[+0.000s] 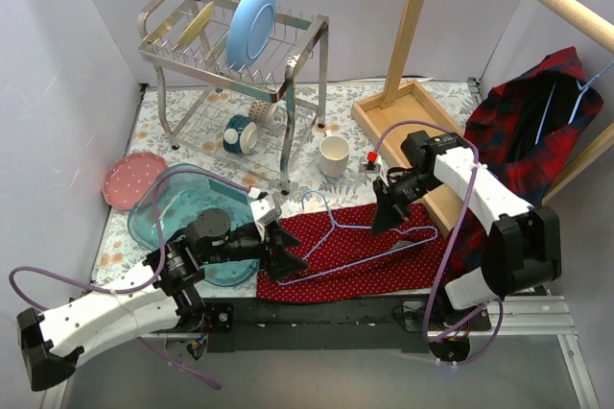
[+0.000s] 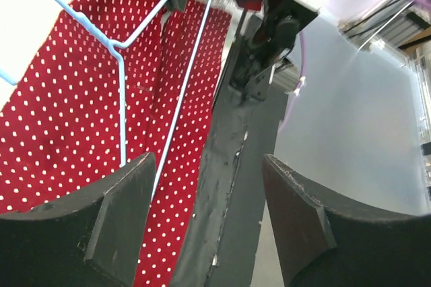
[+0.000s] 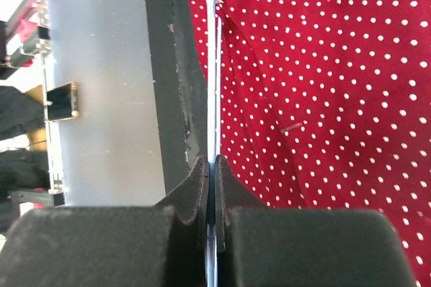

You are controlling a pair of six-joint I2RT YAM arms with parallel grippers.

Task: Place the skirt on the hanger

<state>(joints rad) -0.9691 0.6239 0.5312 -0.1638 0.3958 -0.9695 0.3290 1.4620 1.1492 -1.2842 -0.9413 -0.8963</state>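
Top external view: a red skirt (image 1: pixel 369 260) with small white dots lies spread flat along the near edge of the counter (image 1: pixel 350 190), right of its middle. A pale blue wire hanger (image 1: pixel 335 226) lies on top of the skirt, its hook pointing toward the far edge. The right end effector (image 1: pixel 387 225) reaches down onto the right part of the hanger. The right wrist view shows its jaws pressed together on the thin wire of the hanger (image 3: pixel 213 65), with the skirt (image 3: pixel 323 98) just beside. The left end effector (image 1: pixel 291 255) sits over the left end of the skirt, close to the near edge. In the left wrist view its fingers (image 2: pixel 118 219) stand wide apart and hold nothing, with the hanger (image 2: pixel 122 105) and the skirt (image 2: pixel 60 118) lying ahead of them. A teal tub (image 1: pixel 168 217) and a pink plate (image 1: pixel 129 179) sit by the left edge. A dish rack (image 1: pixel 240 54) holding a blue plate (image 1: pixel 251 8) stands toward the far left corner. A plaid shirt (image 1: pixel 523 131) hangs at the right edge
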